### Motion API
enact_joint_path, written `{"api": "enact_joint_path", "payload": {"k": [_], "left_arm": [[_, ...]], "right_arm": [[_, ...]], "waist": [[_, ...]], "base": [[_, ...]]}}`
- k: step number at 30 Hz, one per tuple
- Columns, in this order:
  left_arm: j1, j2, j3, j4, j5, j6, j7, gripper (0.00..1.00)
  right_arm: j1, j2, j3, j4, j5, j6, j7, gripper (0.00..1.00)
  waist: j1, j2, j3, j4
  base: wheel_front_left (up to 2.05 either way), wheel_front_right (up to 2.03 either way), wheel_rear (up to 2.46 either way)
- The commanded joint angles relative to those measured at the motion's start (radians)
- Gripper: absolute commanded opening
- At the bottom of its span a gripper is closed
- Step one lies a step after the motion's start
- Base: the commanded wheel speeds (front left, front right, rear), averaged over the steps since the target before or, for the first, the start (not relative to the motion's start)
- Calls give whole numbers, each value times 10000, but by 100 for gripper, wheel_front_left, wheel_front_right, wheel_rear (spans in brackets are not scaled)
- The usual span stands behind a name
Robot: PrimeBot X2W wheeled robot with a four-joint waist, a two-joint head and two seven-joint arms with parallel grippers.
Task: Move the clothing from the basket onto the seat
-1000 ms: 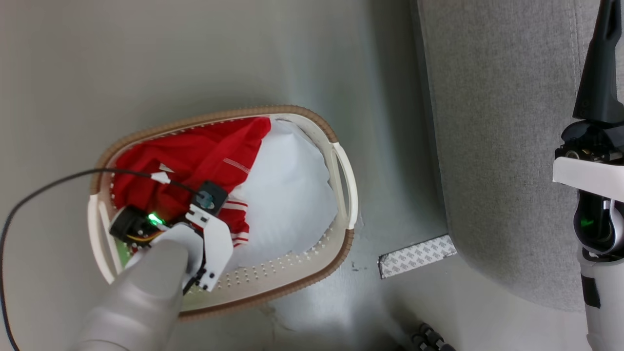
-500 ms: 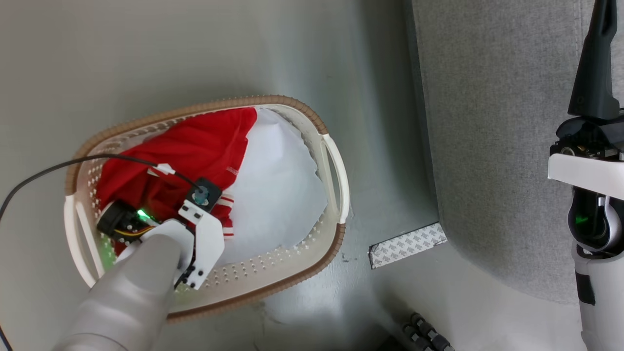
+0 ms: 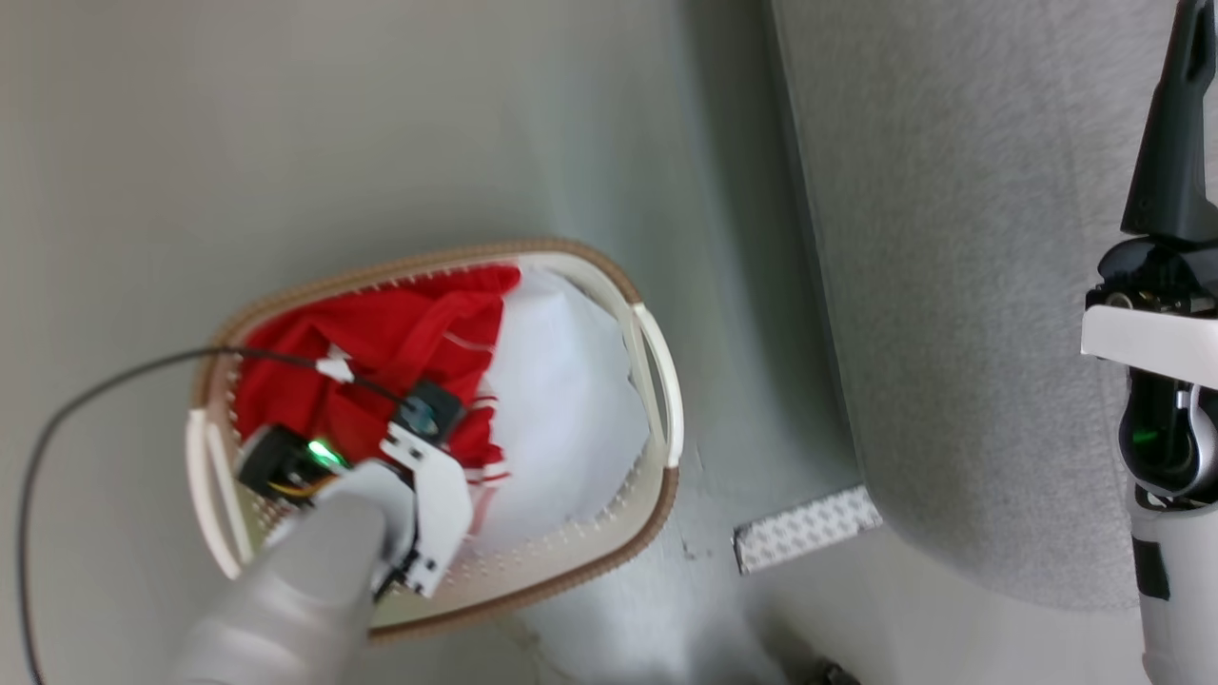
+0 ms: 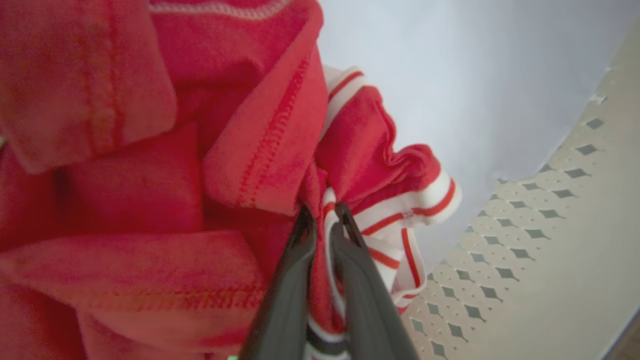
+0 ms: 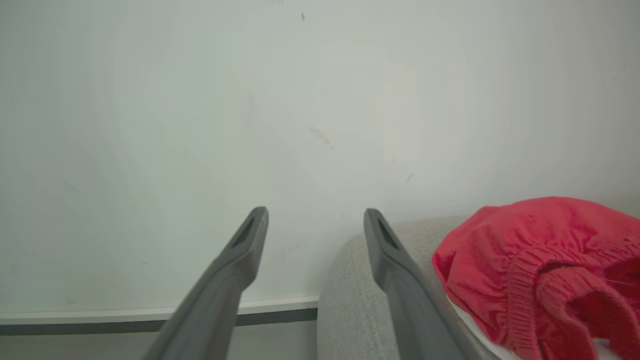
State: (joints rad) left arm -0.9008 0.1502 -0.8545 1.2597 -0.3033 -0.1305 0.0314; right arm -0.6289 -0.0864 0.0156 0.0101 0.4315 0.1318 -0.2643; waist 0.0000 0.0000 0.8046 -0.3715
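The cream basket (image 3: 657, 381) stands on the floor left of the grey seat (image 3: 952, 285). Red clothing (image 3: 381, 342) lies in its left half beside a plain white cloth (image 3: 571, 400). My left wrist (image 3: 423, 447) reaches down into the basket. In the left wrist view my left gripper (image 4: 323, 215) is shut on a fold of the red clothing (image 4: 260, 150) at its red-white striped trim. My right gripper (image 5: 315, 216) stands open with nothing in it, one dark finger (image 3: 1168, 143) above the seat. Another red garment (image 5: 540, 260) lies on the seat (image 5: 350, 280).
A patterned grey strip (image 3: 809, 528) lies on the floor between basket and seat. A black cable (image 3: 95, 390) loops from my left wrist over the basket's left rim. The perforated basket wall (image 4: 550, 225) is close beside the left fingers. A pale wall (image 5: 250, 100) faces the right gripper.
My left gripper has shut on the red fabric, which now bunches around the wrist. The head camera has shifted, so the whole picture moved. The right arm has risen a little.
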Motion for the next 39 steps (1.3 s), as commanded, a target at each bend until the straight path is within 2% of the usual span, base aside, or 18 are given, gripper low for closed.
{"api": "enact_joint_path", "payload": {"k": [1,14,26,31,39], "left_arm": [[183,-43,-65,-48,-115,5,-120,0],[1070,-635,-882,-1135,-1930,5,-1858,0],[1466,-873,-1534,-2427,-2784,6,-2895,0],[1461,-841,-1190,-3276,-2885,41,-2963,0],[1743,-288,-220,-5580,-2665,530,-2975,0]], "right_arm": [[154,-91,-59,48,37,-24,1,100],[1212,-638,-249,420,-103,-22,1,100],[2175,-1109,-29,827,-134,-24,1,100],[2606,-1155,213,1013,27,-22,2,100],[3301,-856,912,1325,302,-22,2,100]], "waist": [[0,0,-565,170],[0,0,-3446,970],[0,0,-5732,2015],[0,0,-6469,2396],[0,0,-7292,2778]], "base": [[0,0,0],[0,0,0],[0,0,0],[0,0,0],[0,0,0]]}}
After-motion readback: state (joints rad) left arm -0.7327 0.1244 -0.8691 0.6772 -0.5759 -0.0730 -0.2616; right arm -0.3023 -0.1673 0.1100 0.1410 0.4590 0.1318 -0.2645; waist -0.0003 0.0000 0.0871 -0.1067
